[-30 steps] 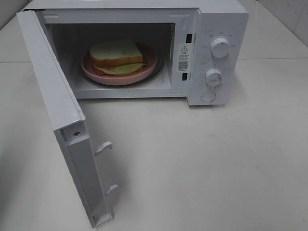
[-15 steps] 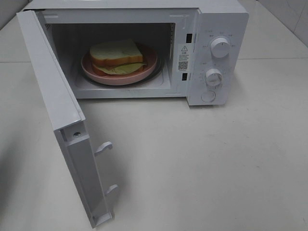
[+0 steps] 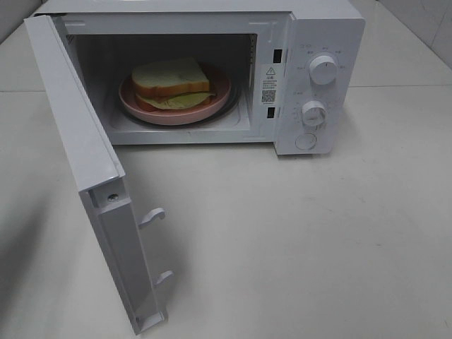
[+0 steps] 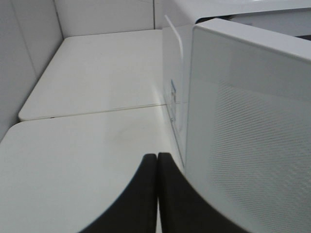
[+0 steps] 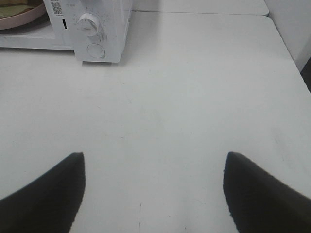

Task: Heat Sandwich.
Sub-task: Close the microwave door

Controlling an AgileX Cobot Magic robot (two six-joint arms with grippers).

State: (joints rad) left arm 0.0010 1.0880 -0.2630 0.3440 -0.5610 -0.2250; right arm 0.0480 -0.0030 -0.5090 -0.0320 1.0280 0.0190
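Pink plate (image 3: pixel 176 117) carries the sandwich (image 3: pixel 169 76) inside the open microwave (image 3: pixel 332 88). My left gripper (image 4: pixel 157 158) is pressed closed, seemingly just beside the door (image 3: pixel 70 127); my right gripper (image 5: pixel 154 158) gapes wide.

Cream-bread sandwich (image 3: pixel 171 85) lies flat on plate inside microwave

left tool (image 4: pixel 157 194) black fingers pressed together, right tool (image 5: pixel 154 194) black fingers spread wide apart
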